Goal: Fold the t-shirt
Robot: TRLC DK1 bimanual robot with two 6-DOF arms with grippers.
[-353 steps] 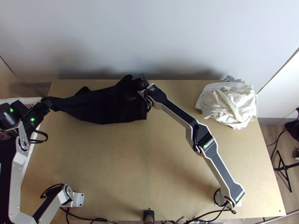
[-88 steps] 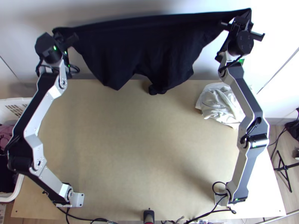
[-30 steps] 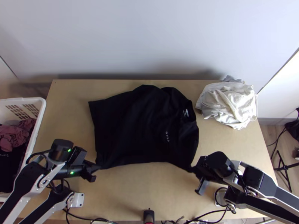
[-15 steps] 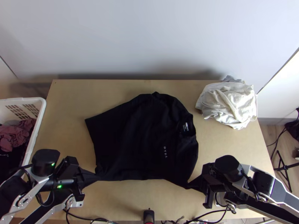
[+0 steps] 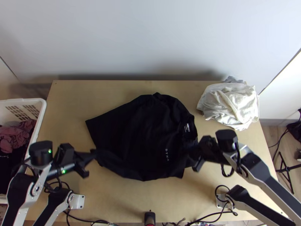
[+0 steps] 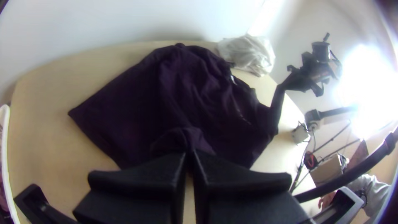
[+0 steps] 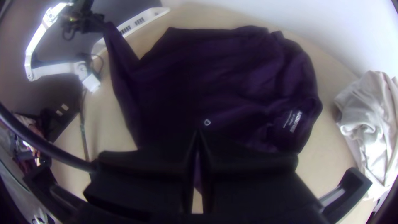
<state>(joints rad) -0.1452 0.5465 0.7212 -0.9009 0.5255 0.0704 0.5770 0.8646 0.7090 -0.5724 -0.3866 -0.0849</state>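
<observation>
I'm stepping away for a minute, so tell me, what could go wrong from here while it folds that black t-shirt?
The left gripper and right gripper both pinch the t-shirt; if either lost its hold, that part might drop and bunch up. The t-shirt lies skewed on the table, so the fold could come out crooked. Its collar sits near the crumpled white cloth, which might get bumped.

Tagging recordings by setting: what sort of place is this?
Probably a robot workstation for handling laundry: two arms are mounted at a wooden table, with a black t-shirt between them, a heap of pale cloth and a white basket of clothes beside it.
</observation>
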